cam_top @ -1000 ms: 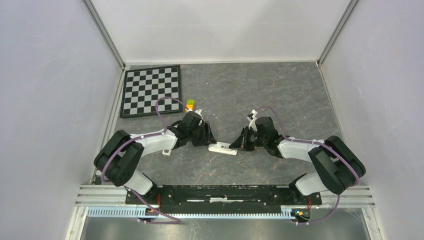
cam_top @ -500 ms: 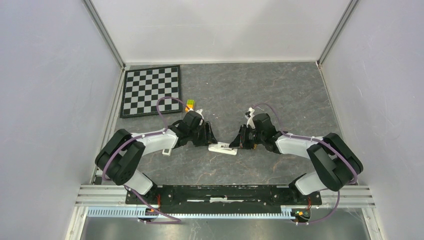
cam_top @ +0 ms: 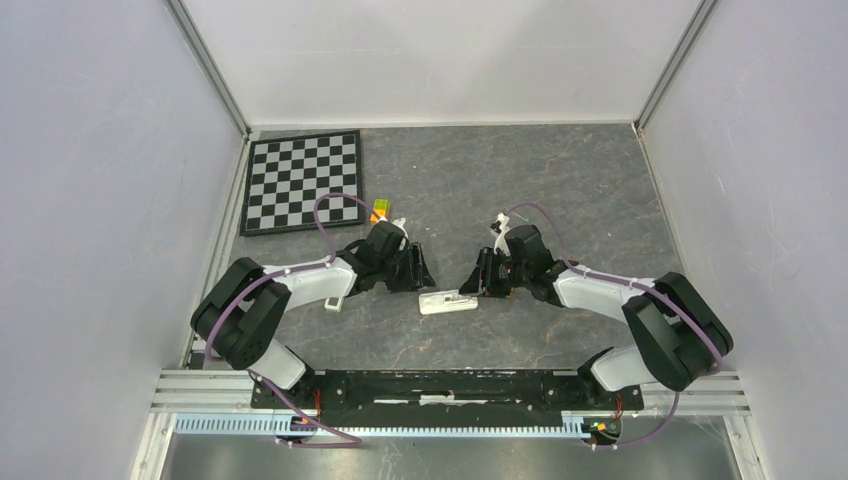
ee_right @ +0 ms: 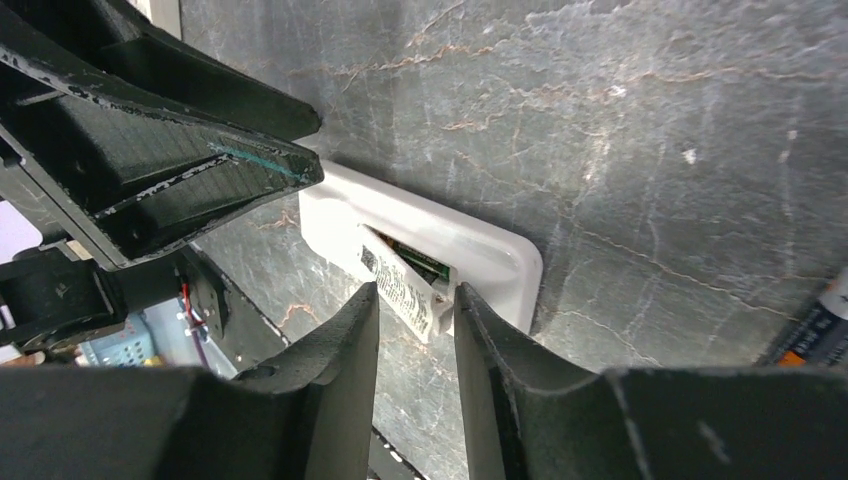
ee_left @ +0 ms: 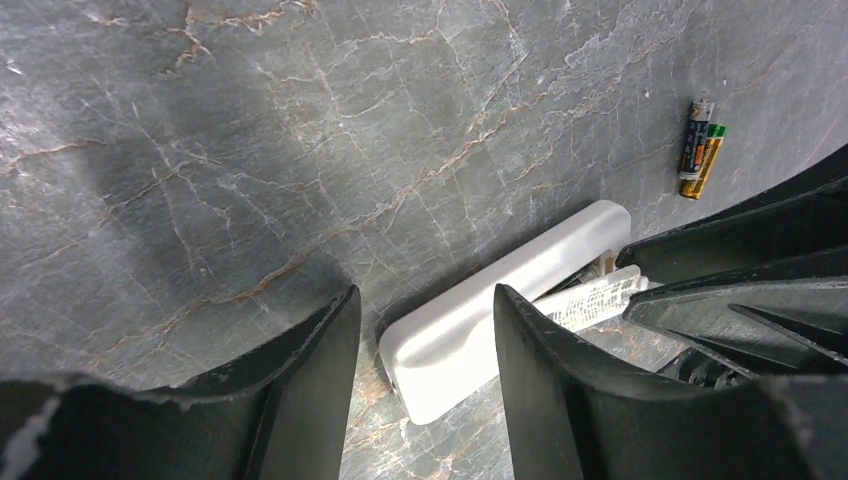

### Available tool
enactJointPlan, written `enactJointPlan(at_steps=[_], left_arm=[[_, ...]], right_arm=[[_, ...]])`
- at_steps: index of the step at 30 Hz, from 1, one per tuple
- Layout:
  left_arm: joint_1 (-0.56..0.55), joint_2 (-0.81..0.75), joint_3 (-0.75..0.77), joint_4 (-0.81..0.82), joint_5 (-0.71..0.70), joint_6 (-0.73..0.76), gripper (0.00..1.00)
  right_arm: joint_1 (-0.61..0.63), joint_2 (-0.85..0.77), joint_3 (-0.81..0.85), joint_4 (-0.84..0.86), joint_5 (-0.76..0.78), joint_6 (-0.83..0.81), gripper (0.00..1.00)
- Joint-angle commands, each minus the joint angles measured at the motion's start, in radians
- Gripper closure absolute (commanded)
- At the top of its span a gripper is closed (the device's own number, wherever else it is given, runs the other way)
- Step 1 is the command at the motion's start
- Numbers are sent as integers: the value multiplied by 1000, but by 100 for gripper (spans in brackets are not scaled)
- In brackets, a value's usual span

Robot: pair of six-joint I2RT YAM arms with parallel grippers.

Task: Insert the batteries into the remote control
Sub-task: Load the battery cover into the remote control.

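Note:
The white remote [cam_top: 447, 301] lies on the table between my two grippers. Its labelled battery cover [ee_right: 405, 290] is lifted off the open compartment [ee_right: 420, 262]. My right gripper [ee_right: 412, 300] is narrowly open with the cover's free end between its fingers; the cover touches the right finger only. My left gripper [ee_left: 425, 350] is open, with the remote's [ee_left: 500, 310] other end just in front of its fingers. Two batteries [ee_left: 700, 148], one dark with a gold end, one gold with a green end, lie side by side beyond the remote. One battery shows at the right wrist view's edge [ee_right: 825, 330].
A chessboard [cam_top: 303, 181] lies at the back left, with a yellow-green block [cam_top: 380, 211] at its near right corner. A small white piece [cam_top: 333, 303] lies by the left arm. Grey walls close in both sides.
The remote has swung on the table, its right end now further from me. The right gripper has shifted slightly back and left with it. The left gripper has barely moved.

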Motion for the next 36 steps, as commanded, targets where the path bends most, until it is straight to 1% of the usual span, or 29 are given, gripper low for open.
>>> enactJointPlan(at_steps=[1, 8, 10, 17, 20, 27, 29, 36], left_arm=[[1, 15, 25, -21, -17, 42, 41], [1, 10, 25, -30, -25, 45, 41], [1, 5, 25, -35, -30, 44, 41], [1, -42, 21, -63, -71, 41, 40], [1, -59, 16, -67, -79, 32, 39], [1, -88, -4, -73, -89, 18, 36], [1, -91, -7, -73, -89, 18, 36], [1, -99, -6, -78, -91, 17, 35]], right_arm=[[-3, -41, 35, -65, 75, -46, 61], [-3, -68, 32, -74, 83, -61, 60], [-3, -78, 29, -64, 82, -66, 62], [3, -122, 23, 8, 35, -104, 77], [20, -107, 43, -8, 37, -124, 79], [54, -37, 42, -22, 54, -125, 80], [62, -15, 39, -23, 64, -128, 80], [84, 11, 45, -58, 198, -146, 83]])
